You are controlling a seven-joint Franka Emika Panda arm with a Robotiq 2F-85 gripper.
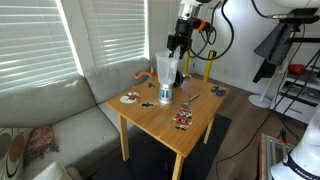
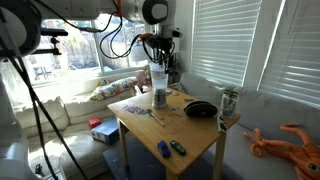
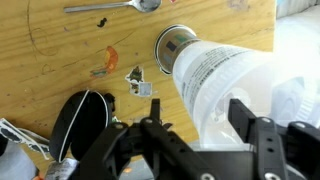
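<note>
A clear plastic blender jar (image 1: pixel 165 72) on a silver base stands on the far part of the wooden table (image 1: pixel 195 128); it also shows in the other exterior view (image 2: pixel 158 80). My gripper (image 1: pixel 178 42) hangs just above the jar's top in both exterior views (image 2: pixel 161 48). In the wrist view the gripper (image 3: pixel 198 112) is open. Its black fingers are spread over the jar's rim, one over the mouth and one outside it. Nothing is held. Whether a finger touches the rim is unclear.
A black case (image 3: pixel 80 118), a spoon (image 3: pixel 110 7), an orange scrap (image 3: pixel 110 58) and a small packet (image 3: pixel 141 86) lie on the table near the jar. A can (image 2: pixel 230 100) and blue items (image 2: pixel 166 148) sit further along. A couch (image 1: pixel 50 118) flanks the table.
</note>
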